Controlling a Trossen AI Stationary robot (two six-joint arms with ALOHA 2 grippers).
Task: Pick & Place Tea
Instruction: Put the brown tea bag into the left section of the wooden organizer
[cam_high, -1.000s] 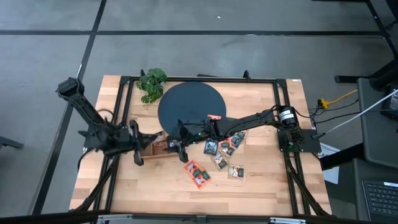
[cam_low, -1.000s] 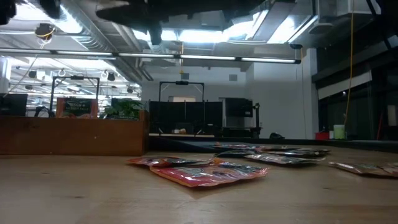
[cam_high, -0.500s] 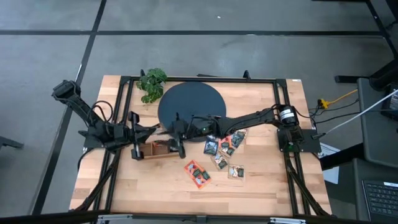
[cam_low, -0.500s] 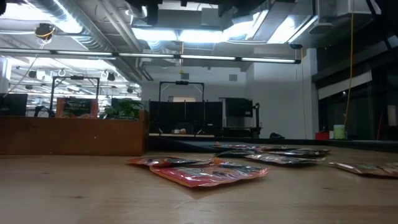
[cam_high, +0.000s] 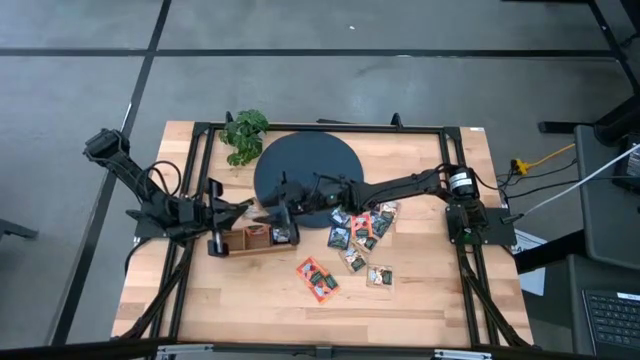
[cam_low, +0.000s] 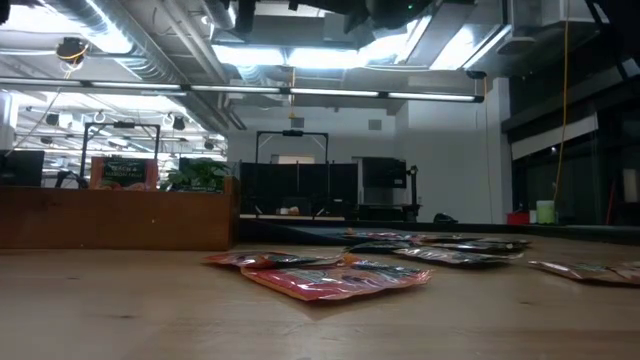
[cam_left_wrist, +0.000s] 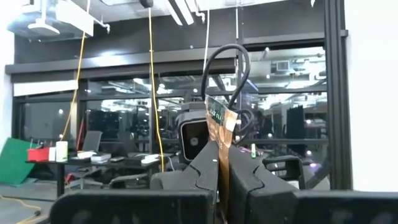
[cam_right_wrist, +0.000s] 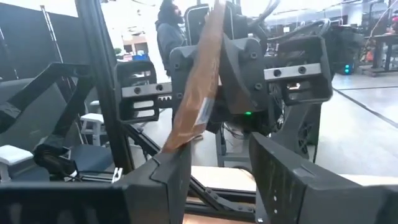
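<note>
Two dark arms, raised and facing each other: left pincer (cam_high: 243, 210), reached in from the left side, fingers (cam_left_wrist: 205, 168) clamped shut edge-on; right pincer (cam_high: 268, 212), on an arm stretched far across from the right, fingers (cam_right_wrist: 283, 180) parted, close before the left one.

Even, soft light falls on the counter (cam_high: 420, 290) in the high view, with only faint shadows under the arms and no glare. The low view is dim at counter level; bright ceiling panels (cam_low: 300, 55) blaze at twelve o'clock (blown out to white), and the nearest wood is soft, out of focus. In the left wrist view the dark windows (cam_left_wrist: 124, 118) carry reflected lamps. The right wrist view is bright at eleven o'clock, and the near sachet (cam_right_wrist: 199, 93) looks slightly blurred.
</note>
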